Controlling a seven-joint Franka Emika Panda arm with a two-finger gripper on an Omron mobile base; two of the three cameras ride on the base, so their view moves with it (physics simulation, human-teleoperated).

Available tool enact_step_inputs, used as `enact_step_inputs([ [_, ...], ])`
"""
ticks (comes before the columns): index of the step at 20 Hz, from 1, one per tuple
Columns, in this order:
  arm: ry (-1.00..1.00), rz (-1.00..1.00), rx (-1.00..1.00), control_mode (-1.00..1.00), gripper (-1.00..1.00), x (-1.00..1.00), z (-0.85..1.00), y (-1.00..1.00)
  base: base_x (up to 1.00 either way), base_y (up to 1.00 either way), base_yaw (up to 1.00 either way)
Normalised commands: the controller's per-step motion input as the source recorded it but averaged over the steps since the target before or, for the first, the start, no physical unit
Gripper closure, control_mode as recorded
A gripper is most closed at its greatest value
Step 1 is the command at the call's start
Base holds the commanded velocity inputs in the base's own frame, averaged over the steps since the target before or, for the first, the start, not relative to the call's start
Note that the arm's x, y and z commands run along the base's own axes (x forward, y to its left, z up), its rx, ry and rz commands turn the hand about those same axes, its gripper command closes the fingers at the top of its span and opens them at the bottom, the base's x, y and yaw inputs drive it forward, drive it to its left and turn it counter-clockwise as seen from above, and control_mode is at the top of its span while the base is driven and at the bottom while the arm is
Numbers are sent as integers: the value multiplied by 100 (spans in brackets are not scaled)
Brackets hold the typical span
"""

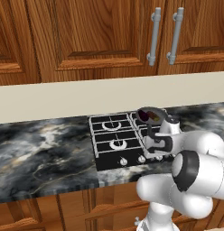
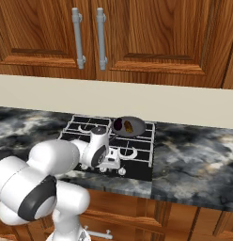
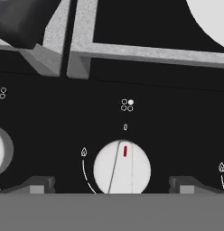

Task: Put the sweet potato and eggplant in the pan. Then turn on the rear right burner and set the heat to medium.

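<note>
A: Where were the task's things placed?

B: The sweet potato (image 2: 130,126) and the eggplant (image 2: 118,124) were seen lying side by side in the pan (image 2: 139,130), which was set over the rear right burner (image 2: 143,133).

A: And the tool?

B: The gripper (image 3: 113,186) was held wide apart, nothing between its jaws, one fingertip showing on either side of a white knob (image 3: 122,167).

A: How would that knob be judged to handle?

B: It was judged stiff, smooth and small (a rigid dial, likely slippery), best pinched across its round edge and turned, not pulled.

A: What was given by one view and withheld by another?

B: In the hand view the knob's red mark (image 3: 125,151) was shown pointing up toward a four-dot burner symbol (image 3: 127,104) with the upper right dot filled; such detail was too small in the base views. The pan's contents were shown there instead.
</note>
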Motion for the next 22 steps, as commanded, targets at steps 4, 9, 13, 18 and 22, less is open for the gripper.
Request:
enact_step_inputs([
  [4,0,0,0,-100,-100,22,-3,0,0,0,0],
  [9,0,0,0,-100,-100,28,0,-1,0,0,0],
  [13,3,0,0,-100,-100,-1,0,-9,0,0,0],
  [18,4,0,0,-100,-100,-13,-2,-4,0,0,0],
  [22,1,0,0,-100,-100,-13,-3,0,0,0,0],
])
